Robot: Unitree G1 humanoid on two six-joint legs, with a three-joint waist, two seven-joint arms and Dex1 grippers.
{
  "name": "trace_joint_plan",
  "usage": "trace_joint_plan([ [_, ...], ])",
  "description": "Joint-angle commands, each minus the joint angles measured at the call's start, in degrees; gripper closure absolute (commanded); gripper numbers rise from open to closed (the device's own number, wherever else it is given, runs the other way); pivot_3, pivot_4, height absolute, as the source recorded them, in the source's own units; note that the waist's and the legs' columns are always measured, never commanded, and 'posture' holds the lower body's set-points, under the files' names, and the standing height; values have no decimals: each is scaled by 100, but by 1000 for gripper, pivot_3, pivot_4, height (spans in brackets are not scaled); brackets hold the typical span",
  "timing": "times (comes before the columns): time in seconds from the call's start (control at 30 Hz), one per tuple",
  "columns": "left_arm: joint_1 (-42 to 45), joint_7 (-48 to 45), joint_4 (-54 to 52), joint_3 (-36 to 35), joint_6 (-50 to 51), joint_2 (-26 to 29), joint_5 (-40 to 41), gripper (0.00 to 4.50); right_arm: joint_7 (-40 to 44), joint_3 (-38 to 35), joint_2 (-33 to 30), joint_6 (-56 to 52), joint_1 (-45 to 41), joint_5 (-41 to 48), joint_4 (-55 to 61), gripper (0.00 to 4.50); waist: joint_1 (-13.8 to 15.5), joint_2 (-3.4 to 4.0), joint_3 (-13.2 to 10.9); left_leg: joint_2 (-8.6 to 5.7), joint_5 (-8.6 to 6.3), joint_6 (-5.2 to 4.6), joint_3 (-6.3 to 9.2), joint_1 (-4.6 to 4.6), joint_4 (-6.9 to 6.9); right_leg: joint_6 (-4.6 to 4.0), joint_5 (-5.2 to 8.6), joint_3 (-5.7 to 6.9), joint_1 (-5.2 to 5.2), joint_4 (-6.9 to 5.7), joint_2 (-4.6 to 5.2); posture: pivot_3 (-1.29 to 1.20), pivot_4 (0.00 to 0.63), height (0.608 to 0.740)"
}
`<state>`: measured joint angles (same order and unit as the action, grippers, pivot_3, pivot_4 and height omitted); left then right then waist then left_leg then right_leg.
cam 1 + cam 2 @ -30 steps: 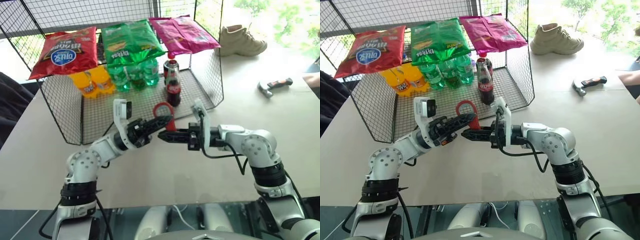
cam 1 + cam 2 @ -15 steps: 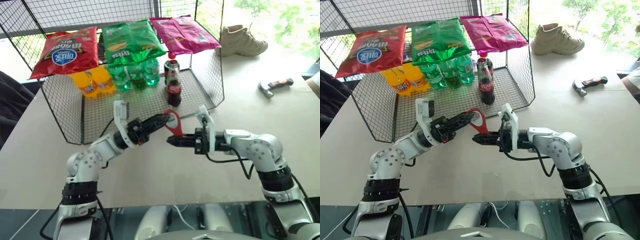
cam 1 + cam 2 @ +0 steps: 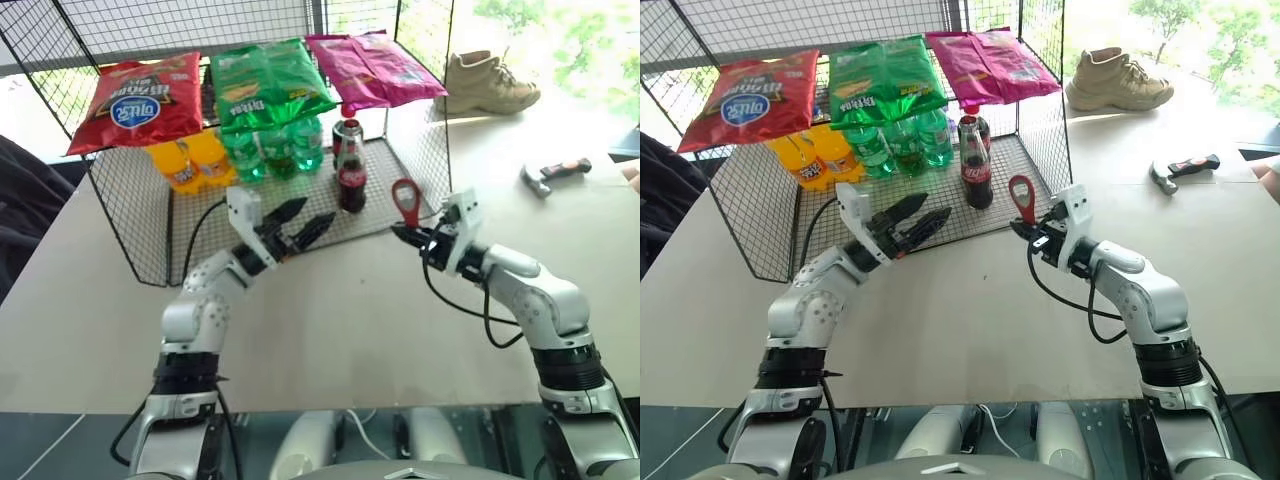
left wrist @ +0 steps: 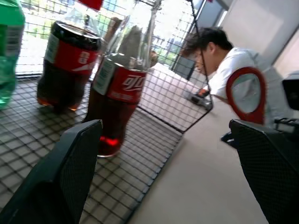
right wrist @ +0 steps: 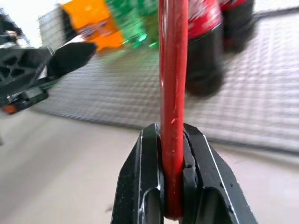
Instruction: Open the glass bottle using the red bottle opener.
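Note:
The glass bottle (image 3: pixel 350 178) stands upright on the wire floor of the mesh rack (image 3: pixel 300 215), near its front right corner, with a capped narrow neck and a red label. My right gripper (image 3: pixel 407 231) is shut on the handle of the red bottle opener (image 3: pixel 406 199). It holds the opener upright, ring head up, a little to the right of the bottle and apart from it. My left gripper (image 3: pixel 304 220) hangs open and empty to the left of the bottle, pointing toward it. The left wrist view shows the bottle (image 4: pixel 119 88) between the black fingers (image 4: pixel 70 172).
A plastic cola bottle (image 3: pixel 345 133) stands right behind the glass one, with green bottles (image 3: pixel 270 150) and orange bottles (image 3: pixel 185 165) further left. Chip bags (image 3: pixel 265 85) lie on the rack's top. A shoe (image 3: pixel 490 82) and a hammer (image 3: pixel 552 172) lie at the right. A person (image 4: pixel 224 60) sits beyond.
My left gripper has let go of the opener, opened and drawn back to the left. My right gripper has carried the opener to the right and forward, turning it upright beside the bottle.

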<state>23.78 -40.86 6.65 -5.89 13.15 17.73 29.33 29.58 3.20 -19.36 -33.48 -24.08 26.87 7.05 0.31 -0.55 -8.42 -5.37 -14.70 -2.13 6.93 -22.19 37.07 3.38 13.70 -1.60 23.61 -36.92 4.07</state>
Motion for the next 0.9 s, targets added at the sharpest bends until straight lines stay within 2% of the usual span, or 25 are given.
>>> trace_joint_plan([
  [0.03, 520, 214, 848, 184, -1340, -163, -877, 14, -297, 256, 279, 1242, -130, -845, -179, 4500, 1, -1, 0, 0, 0, 0, 0, -2, 0, 0, 0, 2, 4, 0, -1, 0, 150, 740],
  [0.17, 1088, 225, 1844, 234, -1904, -385, -1173, 14, -609, 326, 704, 1634, -69, -1128, -62, 4500, -25, -1, 0, 0, 1, 0, 1, -20, 3, 1, 0, 5, 19, -1, -3, 0, 150, 740],
  [0.33, 1562, 230, 2727, 200, -2431, -498, -1414, 14, -803, 393, 920, 1731, 143, -1372, 89, 4500, -77, -1, 0, -3, 1, -1, 9, -32, 12, 2, -1, 13, 23, 0, -2, 0, 150, 740],
  [0.9, 2907, 180, 5096, -60, -3276, -886, -1557, 14, -1053, 391, 1014, 1838, 403, -1841, 155, 4500, -98, -2, 0, -9, 2, -1, 16, -34, 26, 3, -1, 22, 24, -15, -11, 0, 150, 740],
])
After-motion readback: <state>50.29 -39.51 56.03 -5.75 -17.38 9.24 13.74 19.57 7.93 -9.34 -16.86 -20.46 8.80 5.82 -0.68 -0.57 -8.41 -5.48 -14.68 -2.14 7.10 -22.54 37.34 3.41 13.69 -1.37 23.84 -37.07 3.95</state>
